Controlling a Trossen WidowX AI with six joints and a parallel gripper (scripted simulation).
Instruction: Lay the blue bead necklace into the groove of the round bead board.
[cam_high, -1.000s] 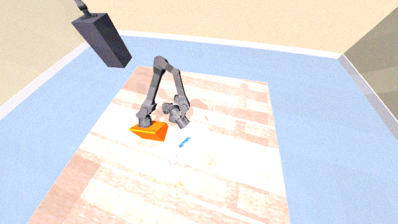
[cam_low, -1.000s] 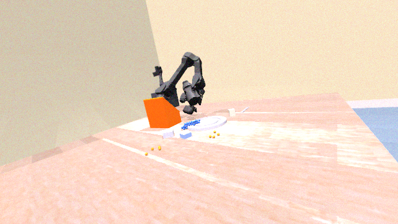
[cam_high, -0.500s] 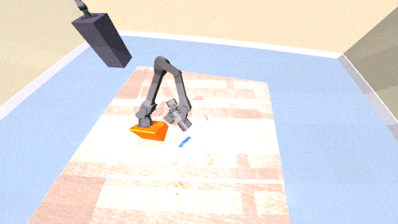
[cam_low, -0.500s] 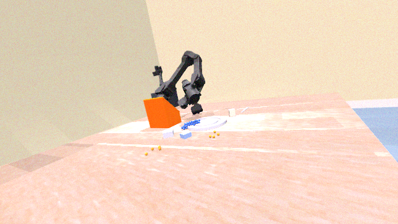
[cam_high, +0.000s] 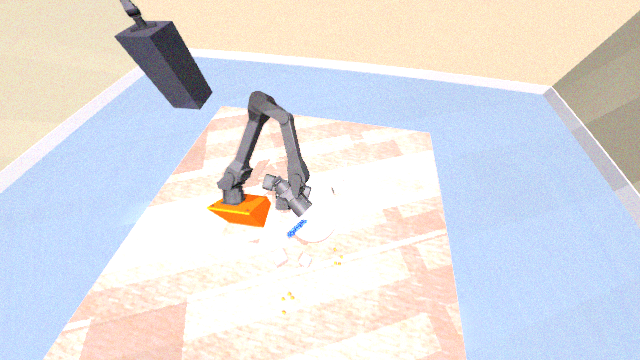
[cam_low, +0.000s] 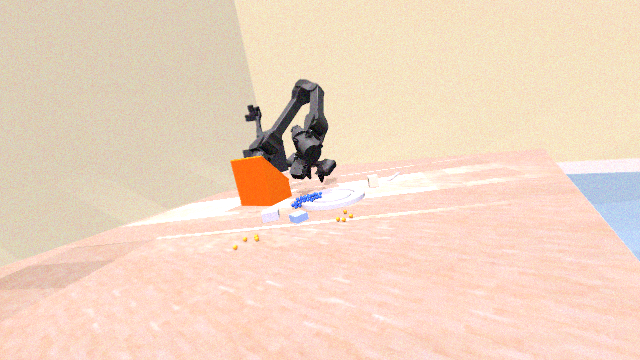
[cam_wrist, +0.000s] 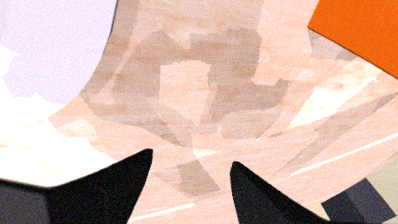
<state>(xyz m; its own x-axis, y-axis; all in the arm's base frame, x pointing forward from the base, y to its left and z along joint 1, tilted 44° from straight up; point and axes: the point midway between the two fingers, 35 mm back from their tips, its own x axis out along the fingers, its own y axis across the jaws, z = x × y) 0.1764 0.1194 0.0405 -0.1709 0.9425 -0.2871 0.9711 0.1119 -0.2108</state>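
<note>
The blue bead necklace (cam_high: 297, 228) (cam_low: 307, 199) lies bunched in a narrow strip at the left edge of the board, partly over its rim as seen in the exterior view. It is not in the wrist view. The round bead board (cam_low: 345, 202) (cam_wrist: 60, 55) is white, with a ring-shaped groove; glare hides much of it in the top view. My gripper (cam_low: 315, 178) (cam_wrist: 192, 161) is part open, with nothing between the fingers. It hangs above the table behind the necklace, toward the back left of the board in the exterior view. The arm hides the fingertips in the top view.
The orange base block (cam_high: 255, 214) (cam_low: 260, 182) (cam_wrist: 362, 27) stands left of the board. A white block (cam_low: 270, 215) and a light blue block (cam_low: 298, 217) lie in front. Another white block (cam_low: 373, 181) stands behind. Small orange beads (cam_low: 257, 239) lie in two groups nearer the camera.
</note>
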